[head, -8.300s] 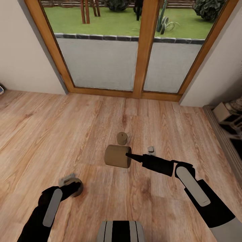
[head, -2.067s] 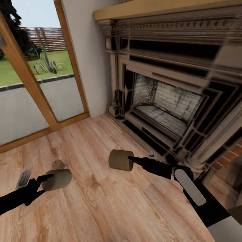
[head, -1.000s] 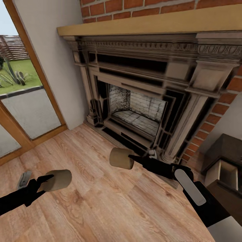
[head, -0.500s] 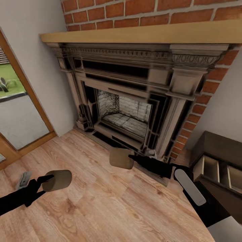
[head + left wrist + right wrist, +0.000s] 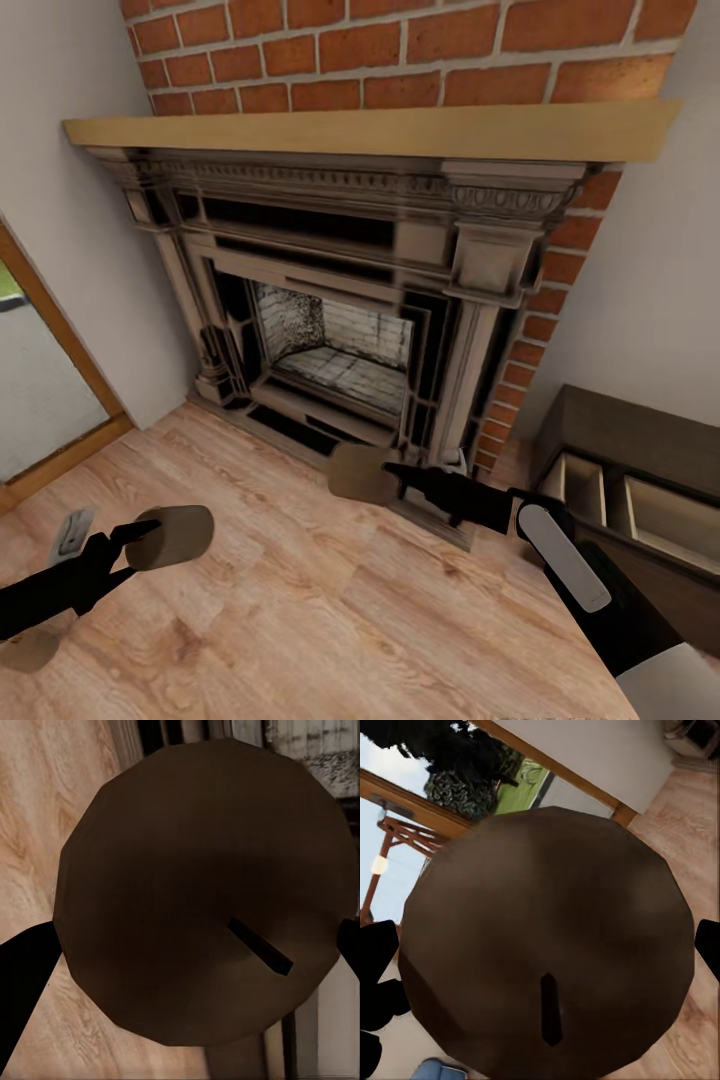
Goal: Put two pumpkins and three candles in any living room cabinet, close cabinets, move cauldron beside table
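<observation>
Candles are riding lengthwise in both clenched grippers, left (image 5: 140, 540) and right (image 5: 395, 475); the open cabinet (image 5: 640, 470) is lying to the right, nearer the right arm.

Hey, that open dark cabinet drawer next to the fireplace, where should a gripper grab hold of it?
Probably the top lip of the drawer front, coming from above. The front looks flat with no handle. With the drawer pulled out, the pale interior behind it leaves that lip exposed for fingers to pinch.
</observation>
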Controlling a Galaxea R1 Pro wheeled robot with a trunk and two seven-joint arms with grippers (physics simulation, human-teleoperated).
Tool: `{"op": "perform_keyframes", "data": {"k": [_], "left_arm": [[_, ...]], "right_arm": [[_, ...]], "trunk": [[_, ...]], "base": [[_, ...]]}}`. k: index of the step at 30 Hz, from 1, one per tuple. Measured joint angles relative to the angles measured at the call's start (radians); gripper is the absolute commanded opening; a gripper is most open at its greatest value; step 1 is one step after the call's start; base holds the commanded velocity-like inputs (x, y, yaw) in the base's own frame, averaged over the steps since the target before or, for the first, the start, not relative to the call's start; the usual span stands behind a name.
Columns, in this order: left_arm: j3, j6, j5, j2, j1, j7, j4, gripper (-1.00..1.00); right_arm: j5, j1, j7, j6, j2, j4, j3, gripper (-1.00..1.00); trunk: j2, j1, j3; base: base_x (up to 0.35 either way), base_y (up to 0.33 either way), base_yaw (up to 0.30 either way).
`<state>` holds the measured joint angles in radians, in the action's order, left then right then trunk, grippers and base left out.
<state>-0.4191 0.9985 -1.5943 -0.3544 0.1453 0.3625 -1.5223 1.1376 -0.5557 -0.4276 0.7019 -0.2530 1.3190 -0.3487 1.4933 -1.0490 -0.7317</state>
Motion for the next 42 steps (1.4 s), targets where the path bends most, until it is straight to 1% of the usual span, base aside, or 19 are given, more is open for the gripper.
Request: {"op": "perform_keyframes", "data": {"k": [42], "left_arm": [[0.007, 0.000, 0.000, 0.000, 0.000, 0.000, 0.000, -1.00]], "right_arm": [[0.000, 0.000, 0.001, 0.000, 0.000, -0.015, 0.000, -1.00]], "trunk": [[-0.294, 0.161, 0.183]], "base": [[0.000, 0.000, -0.214]]}}
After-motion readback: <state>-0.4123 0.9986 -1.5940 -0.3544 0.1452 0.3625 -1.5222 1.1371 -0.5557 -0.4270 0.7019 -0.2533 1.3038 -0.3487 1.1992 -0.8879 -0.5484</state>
